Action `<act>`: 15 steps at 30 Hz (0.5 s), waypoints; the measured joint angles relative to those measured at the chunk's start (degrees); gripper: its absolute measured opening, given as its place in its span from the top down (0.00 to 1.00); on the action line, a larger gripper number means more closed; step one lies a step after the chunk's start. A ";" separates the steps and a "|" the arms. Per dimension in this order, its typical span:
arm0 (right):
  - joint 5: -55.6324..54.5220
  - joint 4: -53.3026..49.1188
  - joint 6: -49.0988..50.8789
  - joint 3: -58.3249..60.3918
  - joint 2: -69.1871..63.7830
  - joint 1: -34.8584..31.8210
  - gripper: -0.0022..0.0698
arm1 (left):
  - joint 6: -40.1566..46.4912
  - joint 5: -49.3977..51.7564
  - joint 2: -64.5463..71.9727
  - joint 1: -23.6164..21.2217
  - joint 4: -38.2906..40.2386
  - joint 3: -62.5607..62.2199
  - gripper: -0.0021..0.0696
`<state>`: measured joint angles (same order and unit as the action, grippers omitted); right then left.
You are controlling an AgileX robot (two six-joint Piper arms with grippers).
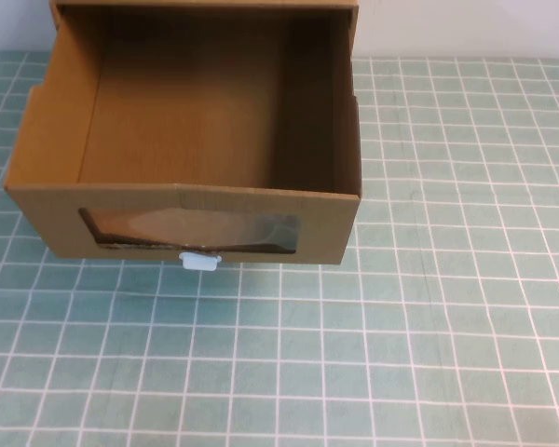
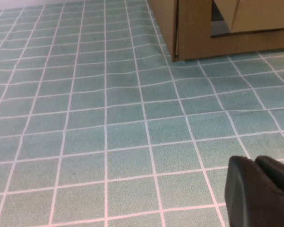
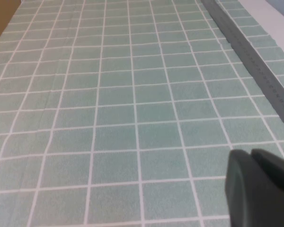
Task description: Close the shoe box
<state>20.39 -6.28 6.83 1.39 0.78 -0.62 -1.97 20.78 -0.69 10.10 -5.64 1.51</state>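
1 shoe box [image 1: 182, 223] sits at the far left-centre of the green gridded worktop [image 1: 429, 354], its drawer pulled well out and empty. It looks light, stiff cardboard that should slide under a flat push on the front panel, either side of the 1 clear window [image 1: 191, 230]; the 1 small white tab [image 1: 199, 262] below seems too flimsy to press. The left claw [image 2: 261, 193] and right claw [image 3: 259, 188] each hover low over bare worktop, fingers together, holding nothing.
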 joint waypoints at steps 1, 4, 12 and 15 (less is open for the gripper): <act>0.00 0.00 0.00 0.00 0.00 0.00 0.99 | 0.00 0.00 0.00 0.00 0.00 0.00 0.98; 0.00 0.00 0.00 0.00 0.00 0.00 0.99 | 0.00 0.00 0.00 0.00 0.00 0.00 0.98; 0.00 0.00 -0.06 0.00 0.00 0.00 0.99 | -1.26 0.00 0.00 0.00 0.00 0.00 0.98; 0.00 0.00 -0.06 0.00 0.00 0.00 0.99 | -1.26 0.00 0.00 0.00 0.00 0.00 0.98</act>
<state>20.39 -6.28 6.78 1.39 0.78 -0.62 -3.22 20.78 -0.69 10.10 -5.64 1.51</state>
